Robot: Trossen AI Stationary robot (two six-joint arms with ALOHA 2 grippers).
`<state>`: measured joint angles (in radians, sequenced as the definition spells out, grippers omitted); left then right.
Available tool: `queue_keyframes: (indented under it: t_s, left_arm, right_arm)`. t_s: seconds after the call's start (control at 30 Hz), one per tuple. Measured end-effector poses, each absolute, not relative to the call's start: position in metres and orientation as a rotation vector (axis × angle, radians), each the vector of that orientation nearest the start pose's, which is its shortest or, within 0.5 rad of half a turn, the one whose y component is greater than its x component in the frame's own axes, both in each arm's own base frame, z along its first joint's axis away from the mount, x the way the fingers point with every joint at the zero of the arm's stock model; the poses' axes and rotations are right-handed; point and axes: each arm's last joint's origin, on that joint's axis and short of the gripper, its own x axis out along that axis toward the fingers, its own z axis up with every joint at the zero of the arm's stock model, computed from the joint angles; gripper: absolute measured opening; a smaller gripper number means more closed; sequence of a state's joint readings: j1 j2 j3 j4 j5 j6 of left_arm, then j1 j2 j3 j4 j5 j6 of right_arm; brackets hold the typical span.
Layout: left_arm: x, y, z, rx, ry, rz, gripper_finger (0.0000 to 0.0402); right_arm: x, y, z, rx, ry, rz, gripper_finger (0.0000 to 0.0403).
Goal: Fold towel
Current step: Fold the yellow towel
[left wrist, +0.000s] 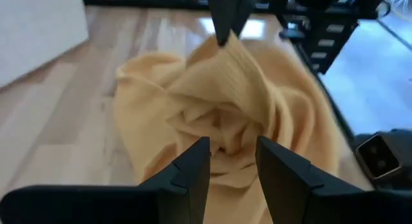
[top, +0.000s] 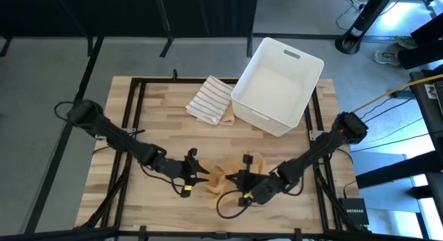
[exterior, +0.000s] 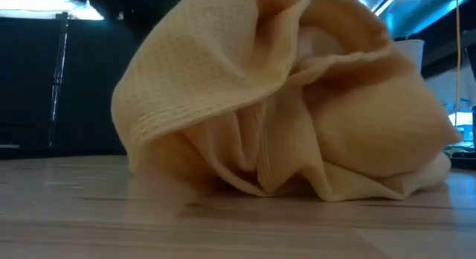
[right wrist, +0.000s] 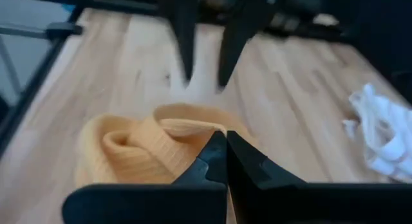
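Note:
A yellow towel [top: 232, 173] lies crumpled in a heap on the wooden table near its near edge; it fills the low view [exterior: 282, 103]. My left gripper [top: 202, 173] is at the heap's left side, partly open, its fingertips [left wrist: 233, 150] well above the table near the folds [left wrist: 219, 108]; whether they grip the cloth I cannot tell. My right gripper [top: 240, 179] comes in from the right and is shut on the towel [right wrist: 141, 153]. In the left wrist view it shows beyond the heap [left wrist: 225, 34], at the cloth's raised peak. My right gripper pinches a raised fold of the towel [right wrist: 193, 130] between its two shut fingers, slanting down from the table's right side. The cloth is drawn up into a peak [left wrist: 226, 50] under the fingertips, while the remainder of the heap lies on the table. One layer or several, I cannot tell.
A white plastic bin [top: 266, 118] stands at the far right of the table. A white towel with dark stripes [top: 210, 100] lies folded to the left of the bin. Bare wood lies between these and the yellow heap, and to the heap's left.

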<state>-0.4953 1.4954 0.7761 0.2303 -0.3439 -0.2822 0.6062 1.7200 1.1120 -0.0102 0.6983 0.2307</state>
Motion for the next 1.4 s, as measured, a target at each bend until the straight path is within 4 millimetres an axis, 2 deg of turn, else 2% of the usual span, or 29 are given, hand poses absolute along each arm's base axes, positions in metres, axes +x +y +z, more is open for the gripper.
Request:
queue_keyframes:
  t_s: [0.07, 0.13, 0.3, 0.37, 0.47, 0.57, 0.73, 0.9, 1.0, 1.1, 1.2, 1.4]
  left_arm:
    - [0.281, -0.141, 0.192, -0.07, 0.489, -0.088, 0.0116]
    - [0.287, -0.144, 0.178, -0.07, 0.517, -0.114, 0.0116]
    - [0.297, -0.145, 0.141, -0.11, 0.628, -0.15, 0.0116]
    - [0.3, -0.143, 0.131, -0.12, 0.667, -0.145, 0.0116]
    - [0.302, -0.138, 0.126, -0.125, 0.697, -0.147, 0.0116]
    - [0.297, -0.134, 0.136, -0.165, 0.743, -0.18, 0.0116]
    - [0.28, -0.127, 0.185, -0.225, 0.77, -0.162, 0.0116]
    - [0.256, -0.134, 0.229, -0.122, 0.546, -0.017, 0.0116]
    - [0.249, -0.144, 0.243, -0.006, 0.407, 0.051, 0.0116]
    - [0.252, -0.153, 0.243, 0.082, 0.336, 0.02, 0.0116]
    - [0.26, -0.159, 0.231, 0.122, 0.349, -0.059, 0.0116]
    - [0.282, -0.149, 0.203, 0.118, 0.452, -0.194, 0.0122]
  right_arm:
    - [0.315, 0.194, 0.223, -0.179, 0.455, -0.187, 0.0003]
    - [0.319, 0.192, 0.233, -0.2, 0.424, -0.237, 0.0002]
    - [0.324, 0.191, 0.277, -0.277, 0.315, -0.353, 0.0002]
    - [0.326, 0.192, 0.293, -0.295, 0.285, -0.374, 0.0002]
    - [0.327, 0.196, 0.3, -0.298, 0.275, -0.349, 0.0002]
    - [0.324, 0.198, 0.296, -0.314, 0.308, -0.332, 0.0002]
    - [0.318, 0.197, 0.283, -0.32, 0.418, -0.285, 0.0002]
    - [0.323, 0.203, 0.268, -0.272, 0.515, -0.053, 0.0003]
    - [0.33, 0.205, 0.256, -0.262, 0.561, 0.029, 0.0002]
    - [0.338, 0.202, 0.242, -0.26, 0.599, 0.042, 0.0002]
    - [0.341, 0.201, 0.236, -0.24, 0.613, 0.014, 0.0003]
    - [0.336, 0.204, 0.238, -0.198, 0.612, -0.038, 0.0004]
